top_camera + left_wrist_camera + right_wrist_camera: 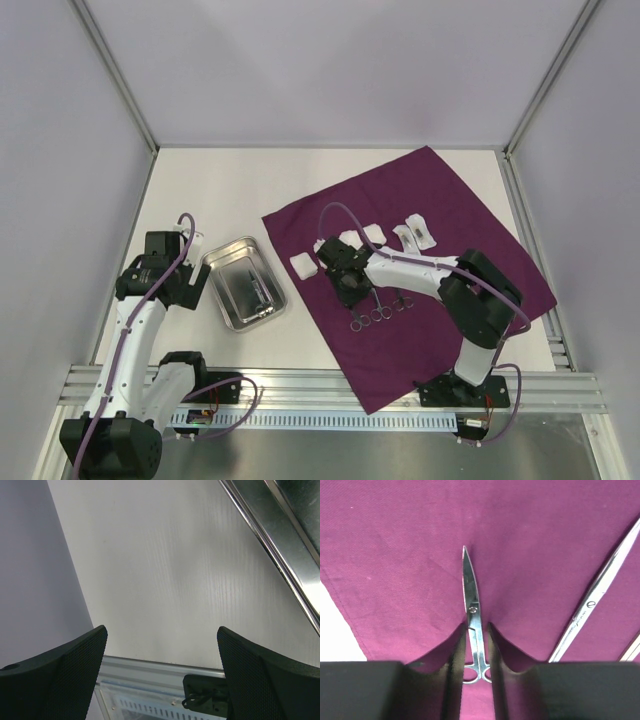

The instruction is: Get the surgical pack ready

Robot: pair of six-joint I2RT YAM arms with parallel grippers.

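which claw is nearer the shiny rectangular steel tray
Left. The left claw hangs open right beside the steel tray; the right claw is over the purple cloth, shut on steel scissors.

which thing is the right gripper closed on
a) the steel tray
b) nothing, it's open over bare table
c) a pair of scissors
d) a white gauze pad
c: in the right wrist view the right gripper has its fingers pinched on either side of the scissors just above the handle rings, with the blades pointing away across the purple cloth.
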